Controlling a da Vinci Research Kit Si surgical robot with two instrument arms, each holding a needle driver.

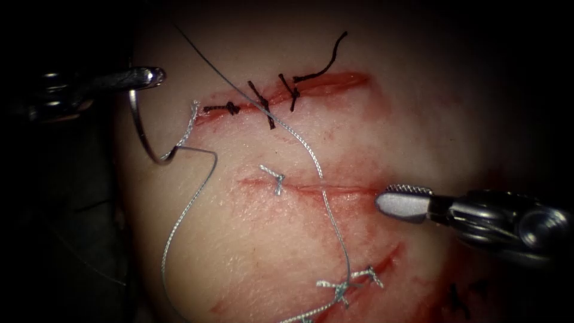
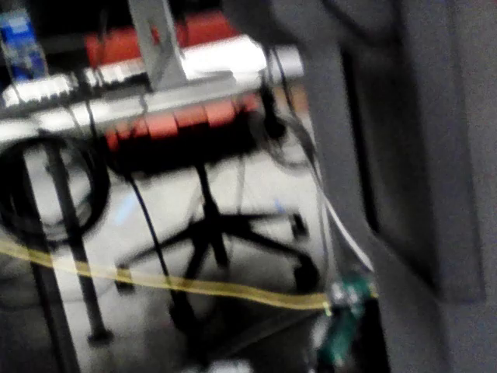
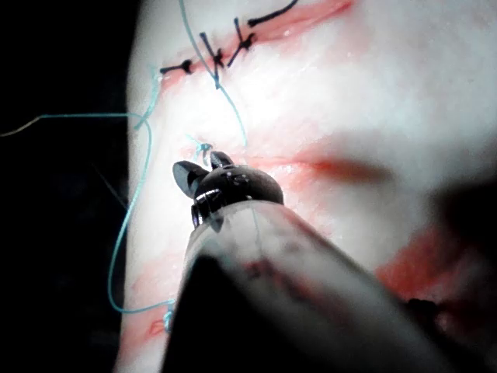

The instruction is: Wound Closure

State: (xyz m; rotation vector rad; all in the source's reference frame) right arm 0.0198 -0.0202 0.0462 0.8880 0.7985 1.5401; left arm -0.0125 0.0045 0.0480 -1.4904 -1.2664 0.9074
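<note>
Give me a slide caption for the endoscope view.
Left tool holds the curved needle around its middle, clear of the tissue; right tool, jaws open, empty beside the middle cut.

You are seeing a room: a swivel chair base [image 2: 221, 233] is standing on the floor, a yellow cable [image 2: 186, 284] is crossing before it.
</note>
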